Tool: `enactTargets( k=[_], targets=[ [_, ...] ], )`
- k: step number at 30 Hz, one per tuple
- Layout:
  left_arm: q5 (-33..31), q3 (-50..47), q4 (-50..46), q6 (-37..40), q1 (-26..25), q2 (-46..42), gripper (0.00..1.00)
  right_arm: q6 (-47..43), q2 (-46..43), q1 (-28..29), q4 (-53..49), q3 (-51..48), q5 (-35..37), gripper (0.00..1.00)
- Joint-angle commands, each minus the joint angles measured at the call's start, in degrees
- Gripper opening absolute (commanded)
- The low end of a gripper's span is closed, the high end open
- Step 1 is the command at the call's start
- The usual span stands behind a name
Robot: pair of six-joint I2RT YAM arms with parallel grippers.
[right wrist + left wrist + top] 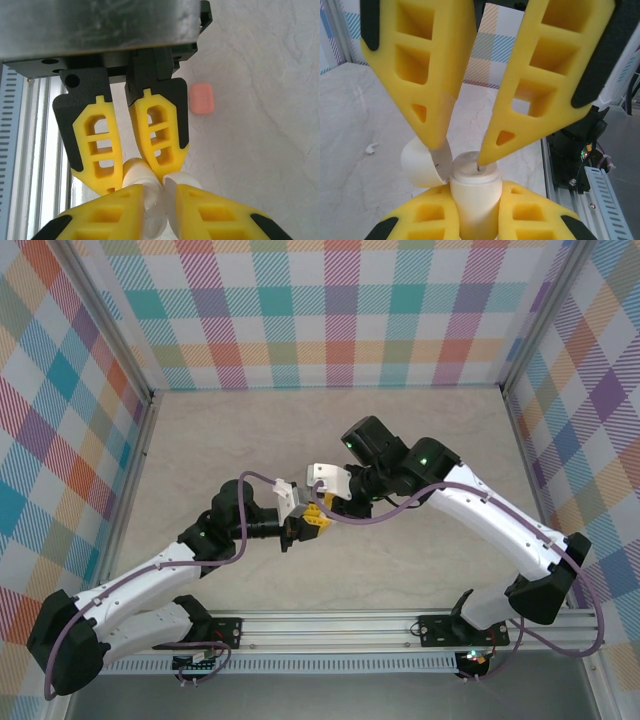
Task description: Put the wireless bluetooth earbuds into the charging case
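Plaid walls point(350, 310), pale marbled tabletop point(250, 440).

A pale cream table point(250, 440) with faint marbled veining is shown from above. A silver aluminium rail point(330, 625) is fixed along its near edge. In the left wrist view, a tiny white earbud point(370, 148) is seen lying on the surface. In the right wrist view, a small rounded coral-pink case point(201, 98) is seen lying flat on the table.

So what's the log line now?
left gripper: holding open white case | right gripper: tips at its opening, grasp unclear | white earbud, pink case: on table
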Motion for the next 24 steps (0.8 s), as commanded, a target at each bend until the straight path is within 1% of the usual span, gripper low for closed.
enactTargets(
  k=[1,7,11,13,19,22,24],
  targets=[
    [6.7,3.2,5.1,1.7,-0.9,-2.9,0.0,1.3,1.0,-0.6,2.1,0.3,4.6,0.24],
    [5.3,2.7,4.5,2.0,-1.0,-3.3,0.0,2.9,-0.1,-0.6,2.9,1.0,2.1,0.25],
    [3.1,2.1,4.6,2.0,-1.0,-3.1,0.0,5.8,-1.8,-0.6,4.7,0.5,2.1,0.3],
    [1.8,1.5,5.1,1.8,-0.9,-3.1,0.0,7.9,-3.0,-0.7,6.2,0.2,2.0,0.32],
    [-4.3,-2.0,9.4,1.2,-0.9,-4.1,0.0,20.5,-8.2,-2.3,12.8,-1.2,3.0,0.43],
    [-7.0,-3.4,11.1,1.1,-0.9,-4.3,0.0,27.7,-10.2,-3.1,14.7,-2.0,5.7,0.46],
    [-8.0,-4.1,12.0,1.0,-0.9,-4.4,0.0,32.6,-10.8,-3.3,14.2,-2.0,8.1,0.46]
  ],
)
